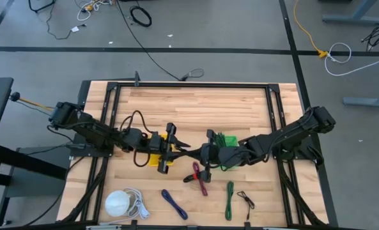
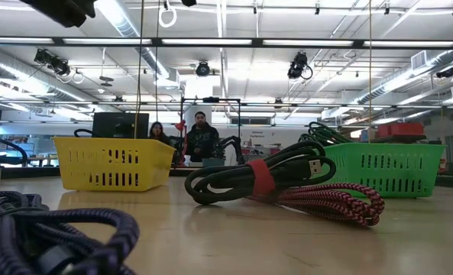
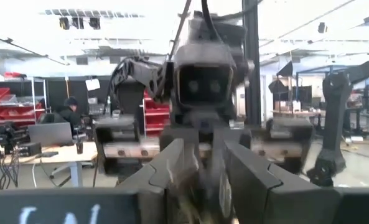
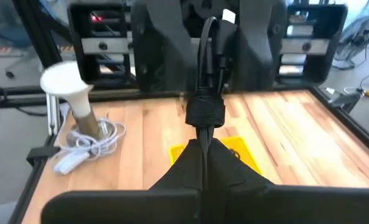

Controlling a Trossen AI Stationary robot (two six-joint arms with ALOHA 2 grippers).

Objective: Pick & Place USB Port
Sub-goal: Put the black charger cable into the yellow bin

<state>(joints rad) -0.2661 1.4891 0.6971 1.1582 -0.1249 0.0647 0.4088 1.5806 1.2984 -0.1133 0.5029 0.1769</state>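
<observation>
Both grippers meet mid-table: right gripper pressed together on the thin black USB cable, left gripper still part open around its other end. Yellow mesh basket beneath, green mesh basket at three o'clock.

Even, bright overhead light in the high view; bench wood evenly lit, only soft short shadows under the arms. Low view: ceiling strip lights blow out to white, glare on the glossy bench surface, dark cable in the near corner badly out of focus, the black cable bundle mid-bench sharp. Left wrist view backlit and washed out, ceiling overexposed, near fingers blurred and smeared. Right wrist view clearer, near black parts soft, white lamp-like object slightly blown out.
</observation>
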